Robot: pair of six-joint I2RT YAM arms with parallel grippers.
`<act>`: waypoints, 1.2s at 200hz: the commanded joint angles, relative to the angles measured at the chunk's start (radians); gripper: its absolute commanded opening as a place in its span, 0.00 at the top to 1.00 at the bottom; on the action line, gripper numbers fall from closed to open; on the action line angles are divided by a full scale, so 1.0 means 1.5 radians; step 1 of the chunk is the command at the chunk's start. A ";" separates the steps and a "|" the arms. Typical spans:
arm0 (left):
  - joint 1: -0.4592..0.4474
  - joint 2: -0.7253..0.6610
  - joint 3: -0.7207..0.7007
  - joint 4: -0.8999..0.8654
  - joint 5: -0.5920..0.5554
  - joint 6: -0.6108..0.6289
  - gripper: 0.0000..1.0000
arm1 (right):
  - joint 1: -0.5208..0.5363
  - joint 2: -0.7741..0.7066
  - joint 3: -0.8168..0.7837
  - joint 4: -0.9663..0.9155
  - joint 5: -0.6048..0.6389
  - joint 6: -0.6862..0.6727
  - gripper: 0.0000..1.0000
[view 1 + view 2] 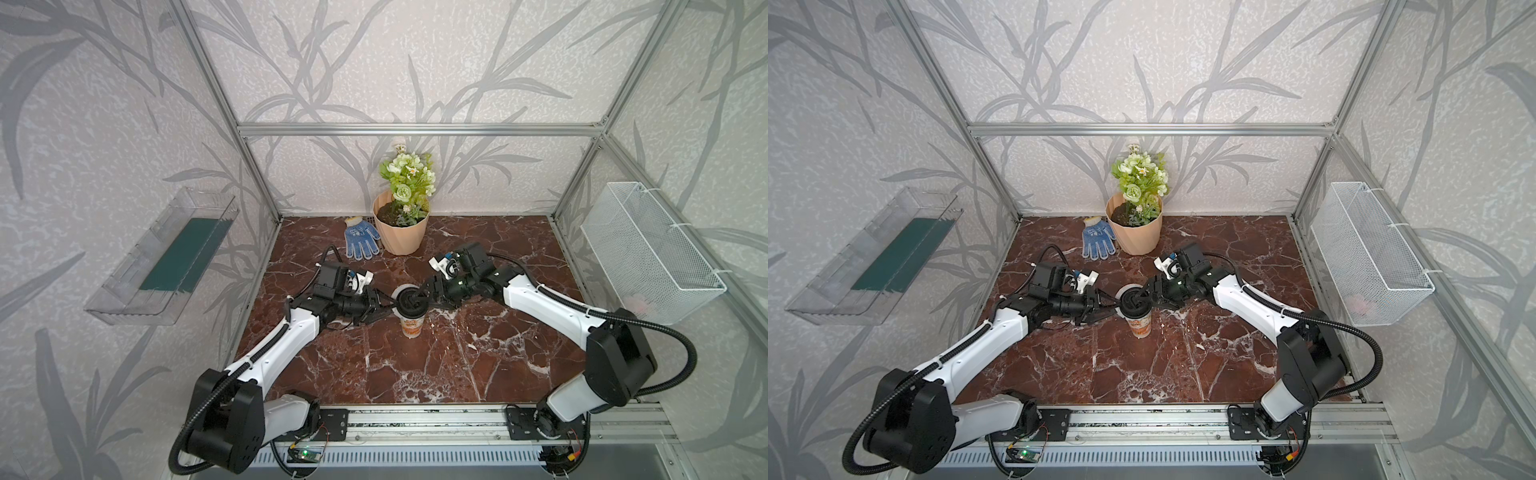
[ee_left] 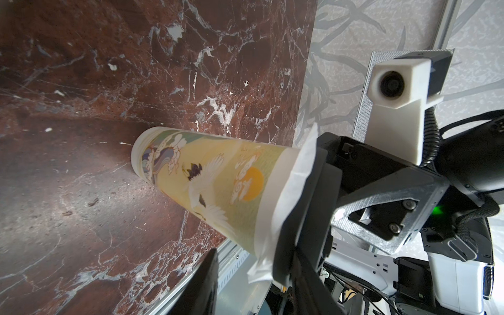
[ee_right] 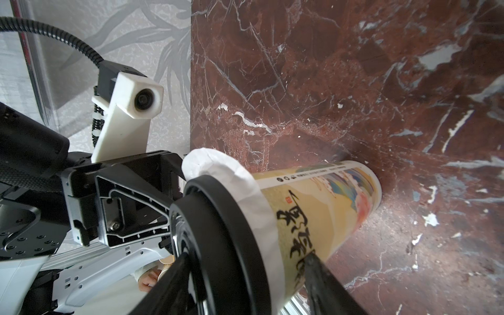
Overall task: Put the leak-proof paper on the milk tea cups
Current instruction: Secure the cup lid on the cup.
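right wrist: right claw [image 3: 245,260], part open, straddles black lid [image 3: 218,245] on cup [image 3: 327,201].

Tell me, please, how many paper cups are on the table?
1. The paper cup stands upright at the middle of the table, in front of the flower pot, with a black lid on top. None appears hidden.

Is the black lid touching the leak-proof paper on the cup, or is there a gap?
Touching. The right wrist view shows the black lid seated on the leak-proof paper, whose edge folds down around the cup rim, no gap between them.
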 commanded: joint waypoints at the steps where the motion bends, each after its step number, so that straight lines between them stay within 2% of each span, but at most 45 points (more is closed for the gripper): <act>1: 0.001 0.034 -0.026 -0.084 -0.057 0.013 0.60 | 0.005 0.023 -0.025 -0.057 0.035 -0.005 0.36; 96: 0.001 0.071 -0.014 -0.157 -0.087 0.064 0.62 | 0.003 0.025 -0.026 -0.060 0.037 -0.006 0.36; 162: 0.001 0.033 0.016 -0.107 -0.071 0.020 0.60 | 0.002 0.022 -0.023 -0.061 0.035 -0.008 0.36; 240: -0.001 0.084 -0.017 -0.119 -0.101 0.020 0.62 | 0.001 0.024 -0.029 -0.063 0.035 -0.011 0.36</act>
